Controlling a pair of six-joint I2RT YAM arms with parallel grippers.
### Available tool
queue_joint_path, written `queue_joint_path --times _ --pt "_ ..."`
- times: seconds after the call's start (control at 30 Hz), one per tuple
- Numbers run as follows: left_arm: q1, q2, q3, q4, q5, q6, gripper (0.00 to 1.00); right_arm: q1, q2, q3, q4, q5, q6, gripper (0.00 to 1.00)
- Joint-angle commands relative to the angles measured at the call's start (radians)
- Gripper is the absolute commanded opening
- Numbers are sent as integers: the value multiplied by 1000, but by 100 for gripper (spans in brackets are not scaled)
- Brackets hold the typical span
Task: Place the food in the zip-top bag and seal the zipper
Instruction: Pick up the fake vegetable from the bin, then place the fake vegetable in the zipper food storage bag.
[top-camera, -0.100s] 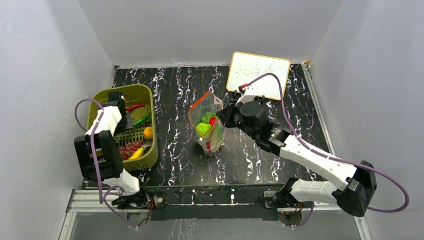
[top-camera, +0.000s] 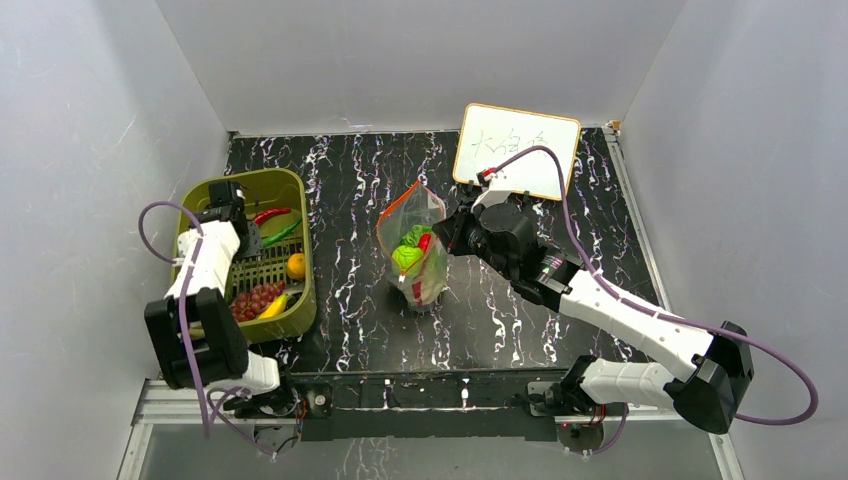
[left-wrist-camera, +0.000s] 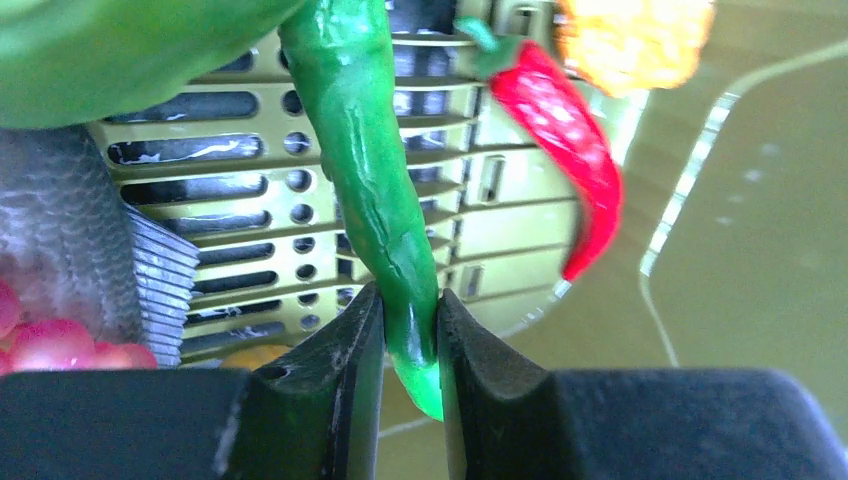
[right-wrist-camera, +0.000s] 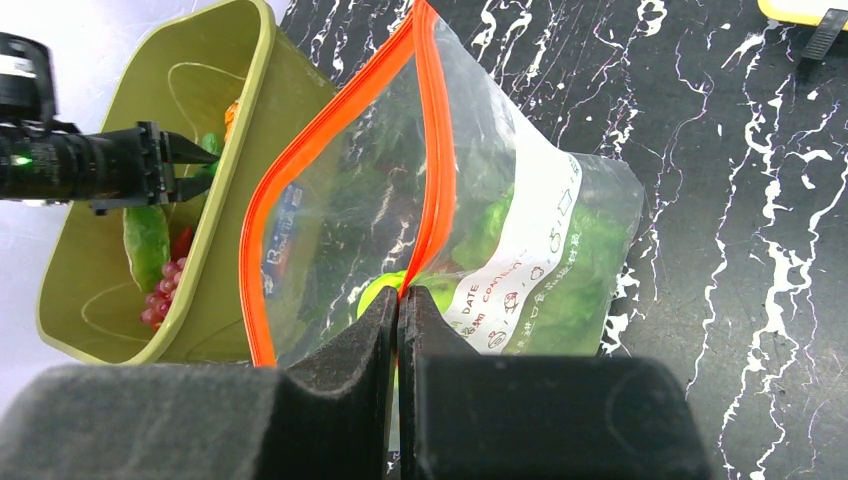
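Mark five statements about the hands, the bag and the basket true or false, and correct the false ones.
1. The left hand grips a green pepper over the basket. True.
2. The right hand hangs open above the table. False: it is shut on the zipper of the zip-top bag.
3. The bag's mouth is sealed. False: the two sides of the zipper stand apart, so the mouth gapes open.
4. The grapes are in the bag. False: they lie in the basket.
5. Leafy green food is inside the bag. True.
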Motion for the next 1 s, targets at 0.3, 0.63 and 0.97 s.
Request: queue_joint_path --times 0.3,0.63,0.97 --pt "5 -295 60 19 -187 434 13 -1 -50 17 71 -4 24 0" --pt "3 -364 34 190 -35 782 6 0 -36 6 55 -29 28 0" --pt "-69 -419 85 235 101 1004 5 0 -2 20 56 -39 58 0"
